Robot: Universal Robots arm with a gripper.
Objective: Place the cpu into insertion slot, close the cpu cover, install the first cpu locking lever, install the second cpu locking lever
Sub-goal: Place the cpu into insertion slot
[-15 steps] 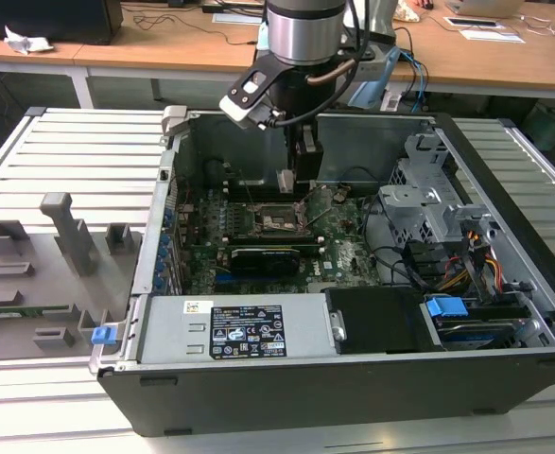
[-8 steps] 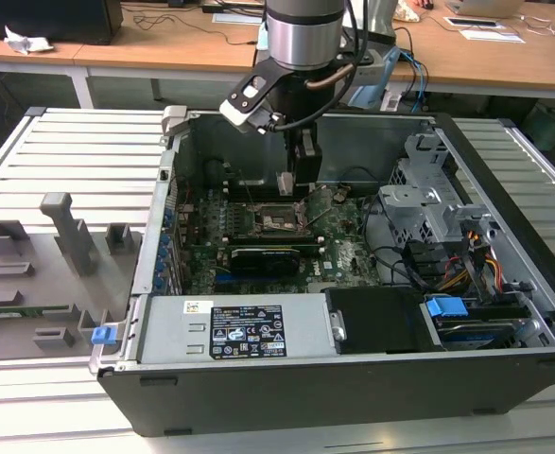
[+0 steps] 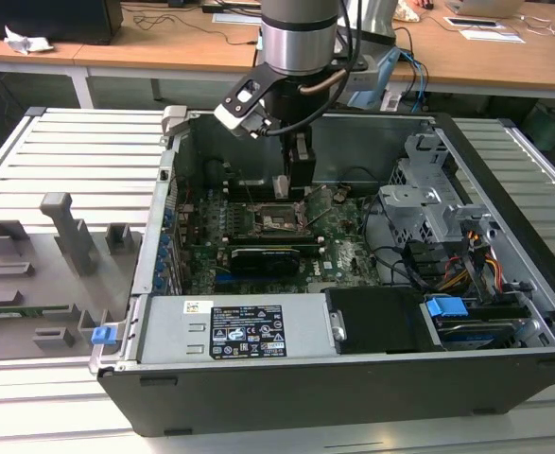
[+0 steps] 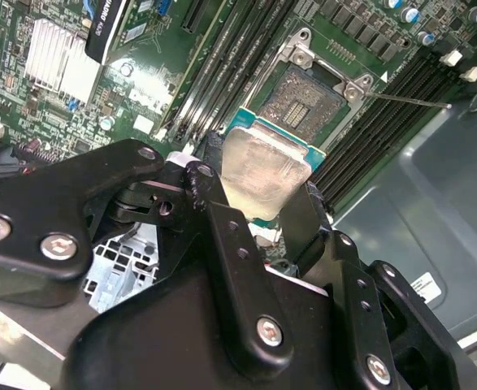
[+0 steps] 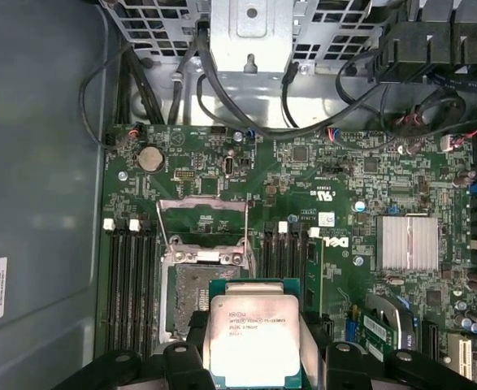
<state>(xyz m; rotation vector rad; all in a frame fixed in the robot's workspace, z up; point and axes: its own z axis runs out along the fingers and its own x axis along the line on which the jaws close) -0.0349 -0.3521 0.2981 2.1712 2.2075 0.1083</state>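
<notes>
- While the arm reaches down into the open computer case (image 3: pixel 353 364), the gripper (image 3: pixel 296 182) hangs over the green motherboard (image 3: pixel 343 255) near the back wall.
- Its two black fingers (image 4: pixel 222 231) are clenched on the cpu (image 4: pixel 264 175), one on each of two opposite edges, so the chip's pale metal face is bare between them.
- In the first wrist view the cpu (image 5: pixel 254 337) sits between the gripper (image 5: pixel 258 361) pads, and its far edge overlaps the near edge of the insertion slot (image 5: pixel 196 294).
- The chip is not seated: the insertion slot (image 4: pixel 303 101) shows its dark contact field uncovered just beyond the chip.
- The cpu cover (image 5: pixel 204 255) is swung open at the far side of the socket, and the board shows through its square window.
- A thin lever rod (image 4: pixel 409 99) sticks out from one corner of the socket, free of any latch.
- Long black memory slots (image 5: pixel 128 276) run along both sides of the socket, and a finned silver heatsink (image 5: pixel 406 242) sits well apart on the board.
- On the exterior view's left, a grey fixture tray (image 3: pixel 41 274) lies on the slatted table (image 3: pixel 88 151) beside the case.
</notes>
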